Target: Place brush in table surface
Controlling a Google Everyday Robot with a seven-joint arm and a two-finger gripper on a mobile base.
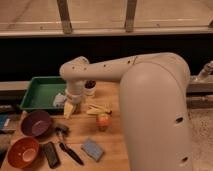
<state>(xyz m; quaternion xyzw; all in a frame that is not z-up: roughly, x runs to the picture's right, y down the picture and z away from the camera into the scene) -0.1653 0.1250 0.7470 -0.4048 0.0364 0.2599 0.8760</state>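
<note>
I have one view to work from, set high on the robot's side and looking down and forward past the white arm (150, 110), whose bulky near link fills my right foreground. It faces across the wooden table surface (112, 145) toward the dark back wall (30, 57). The gripper (70, 108) hangs mid-frame, just beside the green tray (40, 92).

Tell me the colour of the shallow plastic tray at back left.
Green; the shallow plastic tray shows best in camera view, gripper hanging by its front right corner.
</note>
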